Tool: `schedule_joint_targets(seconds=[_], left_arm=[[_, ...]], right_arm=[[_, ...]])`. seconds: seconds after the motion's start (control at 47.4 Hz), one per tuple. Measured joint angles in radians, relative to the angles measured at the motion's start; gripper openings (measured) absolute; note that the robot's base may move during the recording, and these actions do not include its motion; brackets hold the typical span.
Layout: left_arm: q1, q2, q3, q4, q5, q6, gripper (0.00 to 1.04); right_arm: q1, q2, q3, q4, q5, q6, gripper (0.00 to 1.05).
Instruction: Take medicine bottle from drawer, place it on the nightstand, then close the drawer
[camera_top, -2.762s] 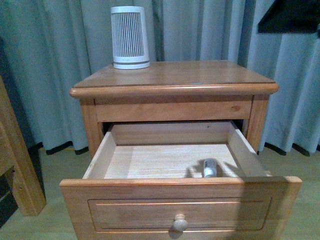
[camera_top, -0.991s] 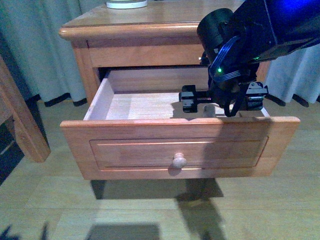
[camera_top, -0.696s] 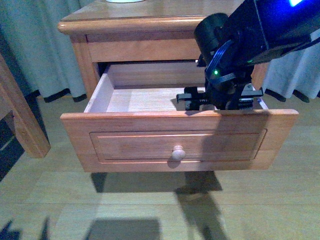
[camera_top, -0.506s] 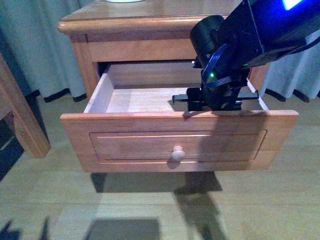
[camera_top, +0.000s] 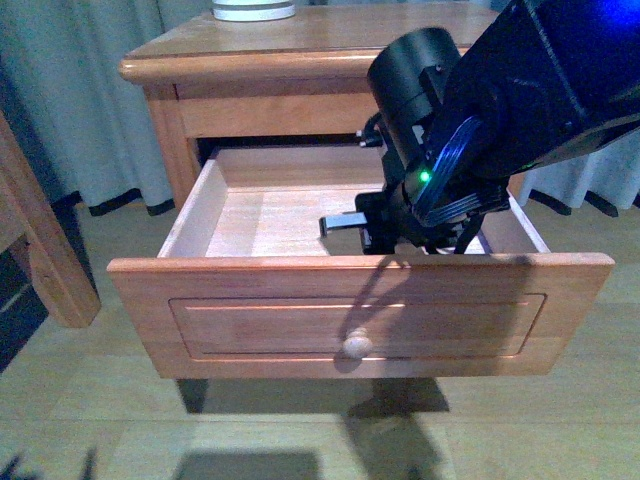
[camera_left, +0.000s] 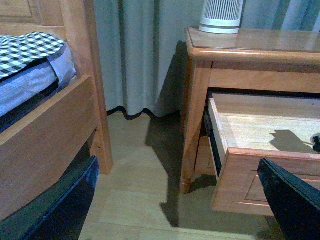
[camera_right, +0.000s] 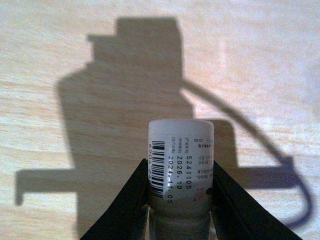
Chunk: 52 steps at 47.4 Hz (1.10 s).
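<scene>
From the front: drawer (camera_top: 350, 315) pulled well out of the nightstand (camera_top: 300, 45), pale floor bare across the left half. Right arm (camera_top: 470, 110) reaching down into the right half, hiding its own fingertips and that corner of the floor. White ribbed device (camera_top: 253, 9) at the back of the top, cut off by the frame edge. Wooden post (camera_top: 30, 240) at far left, curtain (camera_top: 90, 110) behind.

From the left wrist: left gripper (camera_left: 177, 170) spread wide, holding nothing, out beside the nightstand. Bed frame (camera_left: 55, 130) with checked bedding (camera_left: 27, 47) opposite the open drawer.

From the right wrist: right gripper (camera_right: 181, 172) clamped on the medicine bottle (camera_right: 181, 145), one dark finger pressed to each side. Barcode label facing the camera, pale drawer boards and a hard shadow beyond. Resting or lifted: cannot tell.
</scene>
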Motion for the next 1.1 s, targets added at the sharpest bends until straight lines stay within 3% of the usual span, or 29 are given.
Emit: schedule_joint_targets(seconds=[0.211, 0.485, 0.717, 1.096], left_arm=[[0.000, 0.000, 0.000, 0.000, 0.000, 0.000, 0.98], [0.000, 0.000, 0.000, 0.000, 0.000, 0.000, 0.98], [0.000, 0.000, 0.000, 0.000, 0.000, 0.000, 0.98], [0.000, 0.000, 0.000, 0.000, 0.000, 0.000, 0.98]], right_arm=[[0.014, -0.200, -0.090, 0.192, -0.013, -0.123, 0.30], [0.015, -0.352, -0.066, 0.308, -0.034, -0.270, 0.30], [-0.019, -0.205, 0.287, 0.227, 0.014, -0.399, 0.30], [-0.060, 0.094, 0.669, 0.108, 0.082, -0.448, 0.30]])
